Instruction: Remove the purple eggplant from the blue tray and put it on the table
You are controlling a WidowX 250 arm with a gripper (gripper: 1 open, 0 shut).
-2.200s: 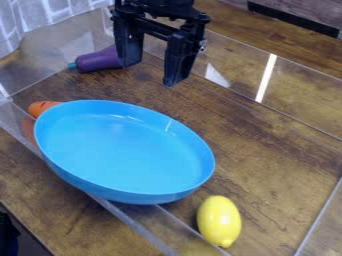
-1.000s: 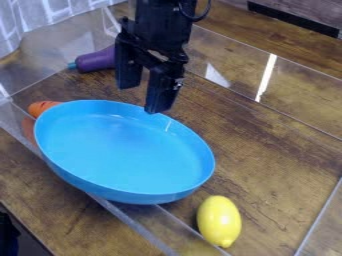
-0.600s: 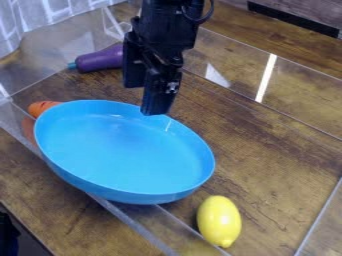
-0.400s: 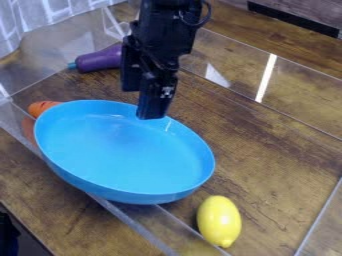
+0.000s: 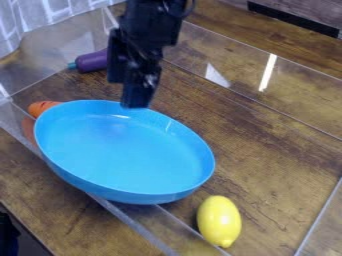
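Observation:
The purple eggplant (image 5: 91,62) lies on the table (image 5: 267,130) beyond the far left rim of the blue tray (image 5: 120,150), and its right end is hidden behind the arm. The tray holds nothing. My gripper (image 5: 126,92) hangs over the tray's far rim, just right of the eggplant and apart from it. It is blurred by motion, its two dark fingers (image 5: 135,98) stand apart, and nothing is between them.
A yellow lemon (image 5: 219,220) rests on the table by the tray's near right edge. An orange object (image 5: 43,108) peeks out at the tray's left rim. A glossy transparent sheet covers the wood planks and shows bright reflections.
The gripper has swung left along the tray's far rim, closer to the eggplant, and stays open. The eggplant, tray and lemon have not moved.

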